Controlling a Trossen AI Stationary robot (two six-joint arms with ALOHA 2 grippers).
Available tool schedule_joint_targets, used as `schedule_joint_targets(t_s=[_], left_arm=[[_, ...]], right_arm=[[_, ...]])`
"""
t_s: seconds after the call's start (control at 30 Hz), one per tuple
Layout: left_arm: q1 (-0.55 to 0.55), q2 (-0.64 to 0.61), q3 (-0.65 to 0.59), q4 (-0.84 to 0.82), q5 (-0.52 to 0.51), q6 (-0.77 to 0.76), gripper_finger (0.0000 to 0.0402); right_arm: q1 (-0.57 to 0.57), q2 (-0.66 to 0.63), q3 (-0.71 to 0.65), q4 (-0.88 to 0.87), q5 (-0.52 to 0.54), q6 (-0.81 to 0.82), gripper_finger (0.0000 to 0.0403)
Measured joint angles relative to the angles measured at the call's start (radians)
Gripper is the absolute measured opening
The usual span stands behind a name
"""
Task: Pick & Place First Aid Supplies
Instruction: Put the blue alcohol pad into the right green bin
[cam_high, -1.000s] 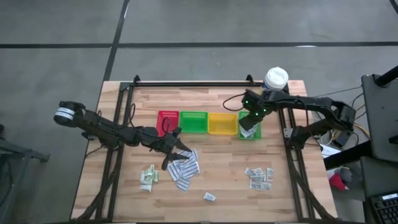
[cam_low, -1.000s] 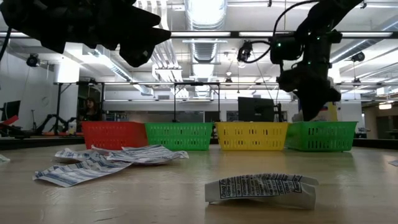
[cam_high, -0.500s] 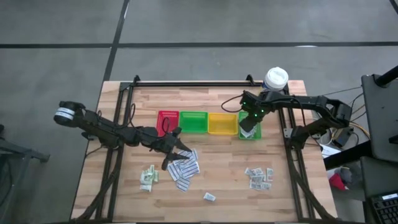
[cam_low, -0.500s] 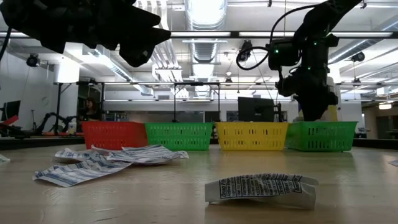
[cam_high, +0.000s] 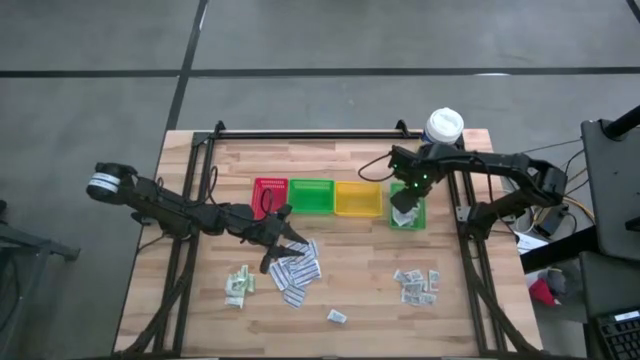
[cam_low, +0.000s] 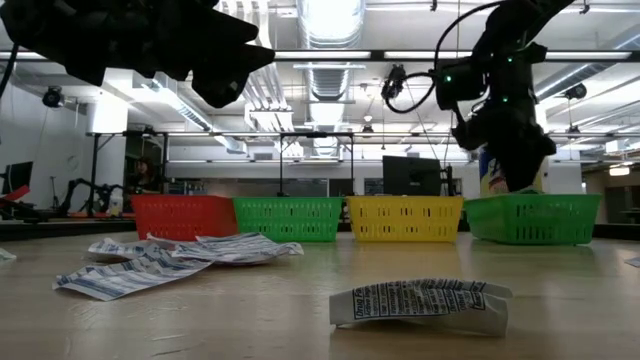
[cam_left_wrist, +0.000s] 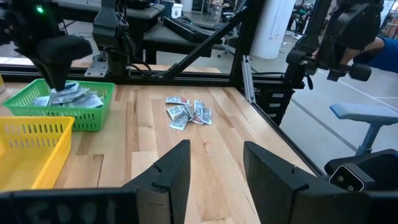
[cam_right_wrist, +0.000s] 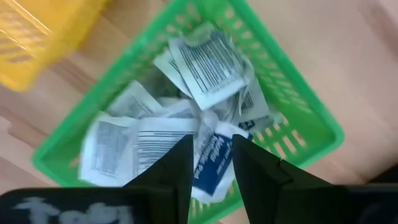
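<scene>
A wooden table in an open workshop carries four trays in a row. The right hand hangs just over the end green tray, fingers parted and empty, with a heap of packets in the tray directly beneath. Best to lift straight up, clear of the rim, before swinging away. The left hand hovers open above the long white strips; more sachets lie nearer the right hand.
</scene>
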Motion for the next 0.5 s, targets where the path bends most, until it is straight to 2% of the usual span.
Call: schedule_joint_targets(t_s=[0.3,0.5], left_arm=[[0.000,0.000,0.000,-0.012,0.000,0.000,0.0145],[0.000,0.000,0.000,-0.025,0.000,-0.002,0.0145]], right_arm=[[0.009,-0.060,0.094,-0.011,-0.003,-0.001,0.0082],[0.100,-0.141,0.129,-0.007,-0.059,-0.023,0.0067]])
